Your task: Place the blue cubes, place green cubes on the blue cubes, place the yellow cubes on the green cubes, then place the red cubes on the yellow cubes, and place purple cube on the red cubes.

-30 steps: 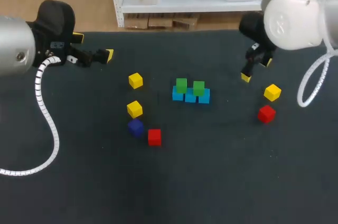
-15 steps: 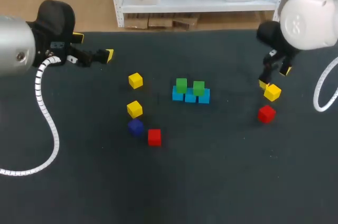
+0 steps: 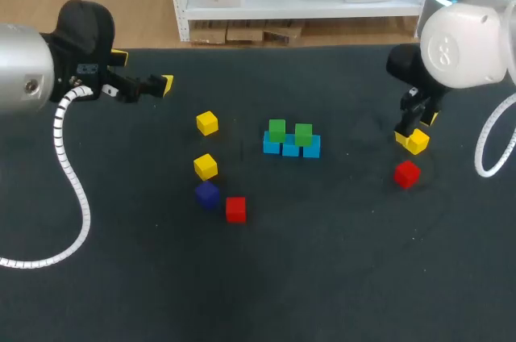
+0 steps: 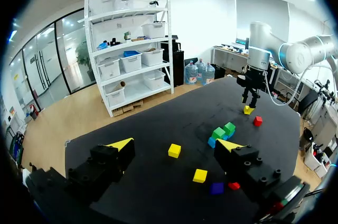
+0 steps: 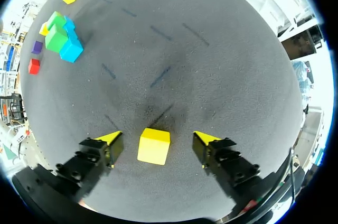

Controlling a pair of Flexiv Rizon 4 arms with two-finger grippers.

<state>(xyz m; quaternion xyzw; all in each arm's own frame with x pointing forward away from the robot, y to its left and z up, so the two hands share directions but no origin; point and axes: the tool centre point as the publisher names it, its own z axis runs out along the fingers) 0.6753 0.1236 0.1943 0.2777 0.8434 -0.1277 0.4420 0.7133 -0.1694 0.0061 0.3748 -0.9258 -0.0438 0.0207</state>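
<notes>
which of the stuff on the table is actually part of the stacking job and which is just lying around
Part of the job: blue cubes, green cubes, yellow cubes, red cubes, purple cube.

Not part of it: only the table itself and the left arm's white coiled cable.

We stand in a robotics lab, at a test bench. Two industrial arms show it: our silver-and-black left arm (image 3: 24, 68), trailing a white ribbed cable hose (image 3: 68, 173), and our white right arm (image 3: 459, 39), both set over a dark grey matte tabletop (image 3: 339, 269). On it lie small practice blocks: light blue cubes (image 3: 291, 149) bearing green cubes (image 3: 303, 133), with yellow cubes (image 3: 207, 123), red cubes (image 3: 235, 209) and a purple cube (image 3: 207, 193) scattered around.
</notes>
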